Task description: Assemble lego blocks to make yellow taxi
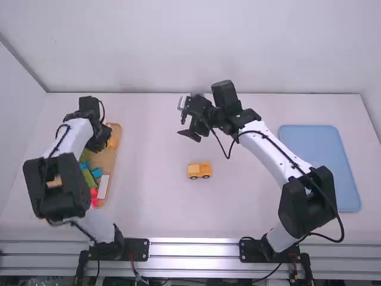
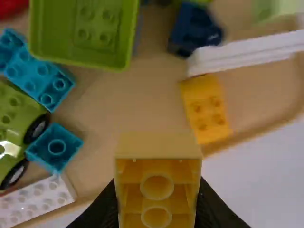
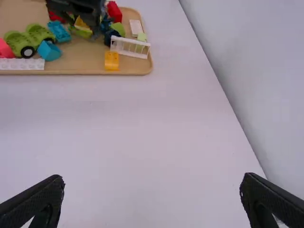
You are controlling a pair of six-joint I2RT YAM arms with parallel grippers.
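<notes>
Yellow toy car (image 1: 199,170) sits mid-table, just nearer the camera than the right gripper (image 1: 186,119), whose jaws stand wide apart. The left gripper (image 1: 97,142), hard to make out over the light-brown tray (image 1: 118,132), grips a yellow block (image 2: 157,178); the block hides its fingertips and is cut off below. The left arm (image 1: 74,137) covers part of the tray; a white block (image 2: 35,202) runs out of view.
</notes>
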